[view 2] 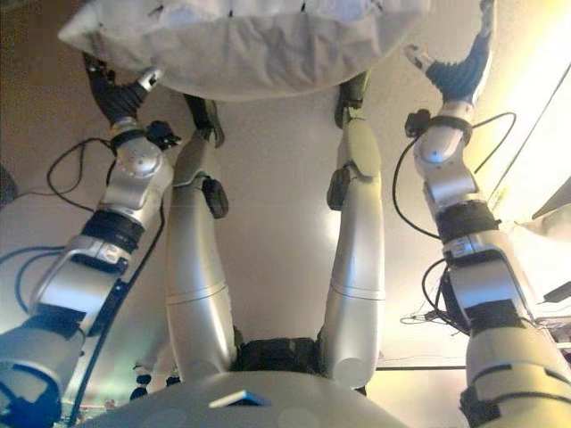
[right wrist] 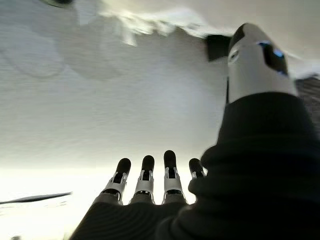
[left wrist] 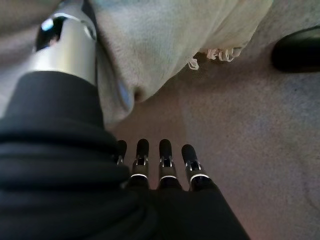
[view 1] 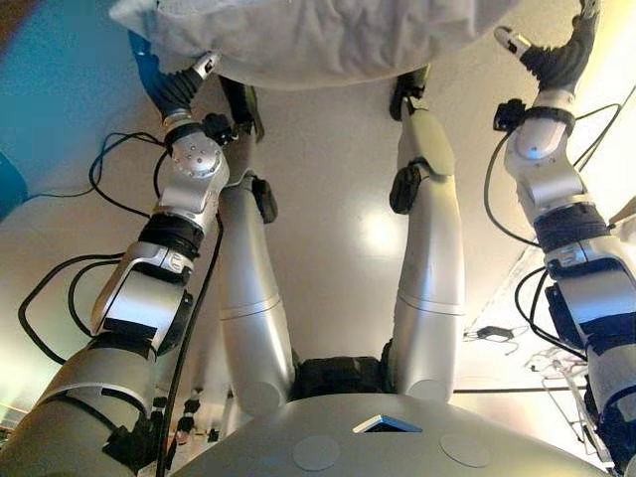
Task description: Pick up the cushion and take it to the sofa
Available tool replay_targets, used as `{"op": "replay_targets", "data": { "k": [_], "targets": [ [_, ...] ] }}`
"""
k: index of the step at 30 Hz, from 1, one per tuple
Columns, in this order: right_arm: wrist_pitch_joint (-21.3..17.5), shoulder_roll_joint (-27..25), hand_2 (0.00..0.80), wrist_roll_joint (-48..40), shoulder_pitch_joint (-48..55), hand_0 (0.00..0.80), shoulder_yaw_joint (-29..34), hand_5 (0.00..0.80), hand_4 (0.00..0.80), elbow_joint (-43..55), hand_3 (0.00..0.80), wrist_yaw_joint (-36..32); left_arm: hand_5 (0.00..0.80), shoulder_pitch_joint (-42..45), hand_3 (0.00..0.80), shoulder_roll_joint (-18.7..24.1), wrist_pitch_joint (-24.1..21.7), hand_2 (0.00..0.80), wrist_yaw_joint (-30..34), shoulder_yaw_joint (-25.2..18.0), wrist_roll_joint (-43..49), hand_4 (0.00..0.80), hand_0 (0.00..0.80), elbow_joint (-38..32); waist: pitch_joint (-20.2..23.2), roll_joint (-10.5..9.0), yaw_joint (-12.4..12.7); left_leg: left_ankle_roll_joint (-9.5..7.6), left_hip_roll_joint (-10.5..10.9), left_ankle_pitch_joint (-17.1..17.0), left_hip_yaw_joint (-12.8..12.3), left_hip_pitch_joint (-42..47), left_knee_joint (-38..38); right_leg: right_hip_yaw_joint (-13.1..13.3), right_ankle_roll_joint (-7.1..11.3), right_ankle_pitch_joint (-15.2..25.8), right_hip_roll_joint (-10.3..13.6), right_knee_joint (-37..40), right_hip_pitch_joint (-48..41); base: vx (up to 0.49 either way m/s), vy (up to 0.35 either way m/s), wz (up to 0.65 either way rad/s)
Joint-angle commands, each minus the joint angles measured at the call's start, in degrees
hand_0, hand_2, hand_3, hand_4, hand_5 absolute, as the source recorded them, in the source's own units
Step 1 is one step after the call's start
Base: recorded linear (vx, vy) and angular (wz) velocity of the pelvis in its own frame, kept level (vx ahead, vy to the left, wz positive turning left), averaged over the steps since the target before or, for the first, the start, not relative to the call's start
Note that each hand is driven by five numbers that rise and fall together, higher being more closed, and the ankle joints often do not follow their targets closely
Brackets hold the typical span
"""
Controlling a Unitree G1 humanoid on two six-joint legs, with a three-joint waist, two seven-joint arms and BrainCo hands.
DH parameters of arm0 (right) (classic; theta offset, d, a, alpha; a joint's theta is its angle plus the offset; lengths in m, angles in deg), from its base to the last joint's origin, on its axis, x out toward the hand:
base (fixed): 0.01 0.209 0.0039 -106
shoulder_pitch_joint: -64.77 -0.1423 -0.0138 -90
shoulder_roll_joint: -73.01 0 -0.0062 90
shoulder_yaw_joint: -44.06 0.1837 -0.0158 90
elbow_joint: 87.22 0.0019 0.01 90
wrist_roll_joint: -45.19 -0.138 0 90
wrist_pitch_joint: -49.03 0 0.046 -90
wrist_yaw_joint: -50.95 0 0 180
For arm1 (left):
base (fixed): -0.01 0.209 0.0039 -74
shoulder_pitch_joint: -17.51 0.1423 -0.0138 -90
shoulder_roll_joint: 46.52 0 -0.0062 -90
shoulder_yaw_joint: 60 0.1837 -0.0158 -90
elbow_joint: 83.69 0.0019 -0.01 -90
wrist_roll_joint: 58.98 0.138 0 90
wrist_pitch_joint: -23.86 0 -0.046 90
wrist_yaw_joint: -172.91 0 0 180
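A pale grey cushion [view 1: 318, 40] with a fringed edge [left wrist: 215, 52] is between my two open hands, not yet held, at the top of both eye views [view 2: 241, 45]. My left hand [view 1: 174, 89] is at its left end. In the left wrist view the fingers [left wrist: 165, 155] are straight under the cushion and the thumb presses its side. My right hand [view 1: 556, 55] is at the right end. Its fingers [right wrist: 145, 172] are straight, with the thumb up beside the cushion's fringe [right wrist: 150, 24].
Pale floor [view 1: 338, 199] lies below the cushion. A blue surface [view 1: 60, 99] fills the upper left of the left eye view. A pale edge [view 1: 626, 214] and small items on the floor [view 1: 492, 333] lie to the right.
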State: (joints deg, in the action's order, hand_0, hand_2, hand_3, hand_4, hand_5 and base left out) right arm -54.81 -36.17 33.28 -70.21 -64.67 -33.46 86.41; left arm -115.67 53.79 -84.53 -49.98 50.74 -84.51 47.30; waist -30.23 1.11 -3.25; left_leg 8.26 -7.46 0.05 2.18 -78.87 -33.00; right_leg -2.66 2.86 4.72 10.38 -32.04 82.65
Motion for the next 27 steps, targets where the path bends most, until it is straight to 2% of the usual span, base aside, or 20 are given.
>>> {"op": "replay_targets", "data": {
  "k": [1, 3, 5, 6, 7, 8, 9, 11, 12, 14, 17, 18, 19, 20, 21, 22, 23, 24, 25, 27],
  "targets": [
    [-4.0, -3.2, 0.000, 0.4, 2.9, 0.000, 0.5, 0.000, 0.000, 6.4, 0.000, -4.1, 0.000, 0.8, 0.000, 2.7, -3.6, 0.000, -0.9, -6.0, 0.5, 0.000, 0.000, -5.0, 0.4, -1.00, 1.6, -1.01, 0.4, -0.7, 2.8, -4.7, -1.6, 1.8, 4.96, -2.6, 2.6, -3.3, 0.1, 0.031, 0.006, 0.09],
    [-4.0, -3.5, 0.000, -0.5, 1.8, 0.000, 0.3, 0.000, 0.000, 6.7, 0.000, -7.8, 0.000, 0.4, 0.000, 3.0, -3.6, 0.000, 0.9, -6.3, 0.2, 0.000, 0.000, -5.4, 0.4, -0.95, 1.9, -0.91, 0.6, -0.7, 2.9, -4.9, -1.6, 1.8, 5.07, -2.7, 2.7, -3.5, 0.4, 0.023, 0.010, 0.12],
    [-3.9, -3.9, 0.000, -2.9, 0.0, 0.000, -0.8, 0.000, 0.000, 7.0, 0.000, -14.6, 0.000, -0.4, 0.000, 3.3, -3.1, 0.000, 4.7, -6.0, -0.7, 0.000, 0.000, -6.0, 0.4, -0.87, 2.2, -0.80, 0.8, -0.6, 3.1, -5.1, -1.6, 1.7, 5.22, -2.9, 2.9, -3.6, 0.6, 0.021, 0.017, 0.12],
    [-3.1, -3.9, 0.000, -4.8, -1.0, 0.000, -1.4, 0.000, 0.000, 7.0, 0.000, -18.2, 0.000, -1.0, 0.000, 3.3, 0.3, 0.000, 5.8, -5.7, -3.0, 0.000, 0.000, -6.1, 0.4, -0.81, 2.4, -0.74, 0.9, -0.7, 3.2, -5.2, -1.5, 1.7, 5.26, -2.9, 3.0, -3.6, 0.7, 0.004, 0.017, 0.08],
    [-2.8, -3.2, 0.000, -7.5, -2.9, 0.000, -2.9, 0.000, 0.000, 6.0, 0.000, -24.9, 0.000, -2.2, 0.000, 2.4, -0.4, 0.000, 7.2, -4.5, -2.7, 0.000, 0.000, -4.6, 0.4, -1.07, 2.5, -0.84, 0.9, -0.7, 3.2, -5.0, -1.3, 1.4, 5.32, -3.1, 3.2, -3.8, 0.4, -0.002, 0.010, 0.04],
    [-2.4, -2.6, 0.000, -9.0, -4.8, 0.000, -4.5, 0.000, 0.000, 4.7, 0.000, -28.9, 0.000, -3.6, 0.000, 1.8, 3.4, 0.000, 4.8, -3.6, -4.3, 0.000, 0.000, -3.3, 0.4, -1.19, 2.6, -0.59, 1.1, -0.7, 3.4, -4.9, -1.0, 1.4, 5.45, -3.0, 3.2, -3.4, 0.4, 0.000, 0.000, 0.00],
    [-1.8, -1.2, 0.000, -10.8, -6.4, 0.000, -6.7, 0.000, 0.000, 3.6, 0.000, -34.0, 0.000, -4.4, 0.000, 0.5, 1.3, 0.000, 6.7, -2.4, -4.2, 0.000, 0.000, -1.0, 0.4, -1.44, 2.7, -0.55, 1.2, -0.9, 3.5, -4.6, -0.5, 1.1, 5.46, -3.2, 3.3, -3.1, 0.0, 0.000, 0.000, 0.00],
    [0.9, -0.5, 0.000, -14.8, -8.4, 0.000, -9.7, 0.000, 0.000, 4.2, 0.000, -42.7, 0.000, -5.1, 0.000, -0.5, 0.2, 0.000, 10.5, -1.0, -4.7, 0.000, 0.000, -1.0, 0.4, -1.45, 3.1, -0.30, 1.5, -1.3, 3.8, -4.4, 0.6, 0.9, 5.65, -2.8, 3.6, -1.9, -0.1, 0.002, -0.016, 0.01],
    [2.1, -0.5, 0.000, -16.4, -9.0, 0.000, -10.7, 0.000, 0.000, 5.6, 0.000, -46.5, 0.000, -5.4, 0.000, 0.1, -21.7, 0.000, 8.7, -0.2, 18.4, 0.000, 0.000, -2.2, 0.4, -1.50, 3.3, -0.31, 1.4, -1.4, 3.7, -4.5, 0.9, 0.6, 5.64, -3.0, 3.7, -1.9, -0.1, 0.003, -0.004, 0.07],
    [2.8, -1.7, 0.000, -20.4, -10.1, 0.000, -12.7, 0.000, 0.000, 6.5, 0.000, -53.4, 0.000, -8.0, 0.000, 1.7, -18.5, 0.000, 17.9, 3.0, 8.1, 0.000, 0.000, -5.5, 0.4, -1.56, 3.5, -0.21, 1.1, -1.7, 3.5, -4.4, 1.2, 0.2, 5.48, -3.3, 4.0, -2.5, -0.2, -0.012, 0.025, 0.09],
    [3.0, -2.1, 0.000, -25.6, -11.3, 0.000, -15.1, 0.000, 0.000, 6.9, 0.000, -60.7, 0.000, -10.2, 0.000, 2.6, -16.5, 0.000, 27.7, 6.4, 0.9, 0.000, 0.000, -4.0, 0.4, -1.54, 3.2, 0.05, 1.3, -2.0, 3.5, -4.4, 1.0, 0.5, 5.82, -3.2, 3.9, -3.1, -0.1, 0.007, 0.061, 0.08],
    [4.1, -1.8, 0.000, -27.3, -11.5, 0.000, -15.9, 0.000, 0.000, 7.9, 0.000, -62.2, 0.000, -10.1, 0.000, 2.1, 3.1, 0.000, 26.9, 7.0, -8.7, 0.000, 0.000, -4.2, 0.4, -1.28, 3.3, 0.07, 1.4, -1.9, 3.5, -4.4, 0.8, 0.8, 5.96, -3.1, 3.8, -3.2, 0.2, 0.008, 0.069, 0.12],
    [4.8, -1.3, 0.000, -27.9, -11.7, 0.000, -15.9, 0.000, 0.000, 8.4, 0.000, -63.5, 0.000, -9.6, 0.000, 1.6, 0.6, 0.000, 38.5, 7.5, -20.0, 0.000, 0.000, -3.2, 0.4, -1.12, 3.3, -0.09, 1.5, -2.2, 3.4, -4.6, 0.9, 0.8, 5.98, -3.1, 3.8, -3.4, 0.4, 0.006, 0.042, 0.14],
    [5.3, -1.1, 0.000, -28.6, -11.7, 0.000, -15.9, 0.000, 0.000, 8.5, 0.000, -64.9, 0.000, -9.5, 0.000, 1.5, 0.5, 0.000, 41.2, 7.7, -21.6, 0.000, 0.000, -2.4, 0.4, -1.08, 3.3, -0.16, 1.6, -2.3, 3.3, -4.6, 0.8, 0.8, 5.99, -3.2, 3.8, -3.6, 0.5, -0.018, 0.014, 0.10],
    [6.0, -0.1, 0.000, -30.0, -12.6, 0.000, -16.3, 0.000, 0.000, 8.5, 0.000, -67.8, 0.000, -9.6, 0.000, 1.9, -9.5, 0.000, 30.7, 9.7, -1.2, 0.000, 0.000, -2.7, 0.4, -0.87, 3.4, 0.01, 1.5, -2.1, 3.5, -4.8, 0.9, 0.8, 6.04, -3.3, 4.0, -3.4, 0.6, -0.014, 0.007, 0.07],
    [7.0, 0.0, 0.000, -30.4, -13.0, 0.000, -16.3, 0.000, 0.000, 8.7, 0.000, -69.4, 0.000, -9.3, 0.000, 1.7, -8.8, 0.000, 33.7, 9.7, -2.5, 0.000, 0.000, -3.1, 0.4, -0.72, 3.4, 0.04, 1.4, -2.1, 3.5, -4.9, 0.9, 0.7, 6.09, -3.3, 4.1, -3.3, 0.8, -0.014, 0.005, 0.04],
    [8.4, -0.3, 0.000, -30.8, -13.2, 0.000, -16.7, 0.000, 0.000, 9.9, 0.000, -71.8, 0.493, -8.7, 0.493, 1.4, 4.2, 0.493, 52.6, 9.5, -26.9, 0.493, 0.493, -4.6, 0.4, -0.40, 3.5, 0.13, 1.6, -1.9, 3.5, -4.9, 0.9, 0.9, 6.31, -3.0, 4.1, -2.8, 0.9, -0.019, -0.004, 0.04],
    [8.6, 0.0, 0.000, -30.6, -13.4, 0.000, -17.3, 0.000, 0.000, 10.5, 0.000, -72.8, 0.640, -7.5, 0.640, -0.9, 5.6, 0.640, 52.5, 8.6, -21.8, 0.640, 0.640, -5.5, 0.4, -0.27, 3.3, 0.07, 1.7, -2.0, 3.3, -5.2, 0.9, 0.9, 6.35, -2.8, 4.3, -2.8, 1.0, -0.030, -0.004, 0.03],
    [8.7, 0.3, 0.000, -29.7, -13.3, 0.000, -17.5, 0.000, 0.000, 10.7, 0.000, -74.1, 0.800, -7.4, 0.800, -1.1, 5.1, 0.800, 56.0, 9.6, -23.2, 0.800, 0.800, -5.0, 0.4, -0.25, 3.2, 0.22, 1.7, -2.1, 3.4, -5.1, 1.2, 0.9, 6.43, -2.7, 4.2, -2.5, 1.0, -0.038, 0.000, 0.03],
    [8.1, -0.9, 0.000, -29.7, -13.4, 0.000, -18.0, 0.000, 0.000, 11.4, 0.000, -74.9, 0.800, -6.4, 0.800, -0.7, 5.1, 0.800, 60.4, 10.6, -25.2, 0.800, 0.800, -5.1, 0.4, -0.10, 2.9, 0.36, 1.5, -2.3, 3.4, -5.0, 1.4, 0.9, 6.57, -2.1, 4.4, -1.9, 0.9, -0.030, 0.012, 0.05]
  ]
}}
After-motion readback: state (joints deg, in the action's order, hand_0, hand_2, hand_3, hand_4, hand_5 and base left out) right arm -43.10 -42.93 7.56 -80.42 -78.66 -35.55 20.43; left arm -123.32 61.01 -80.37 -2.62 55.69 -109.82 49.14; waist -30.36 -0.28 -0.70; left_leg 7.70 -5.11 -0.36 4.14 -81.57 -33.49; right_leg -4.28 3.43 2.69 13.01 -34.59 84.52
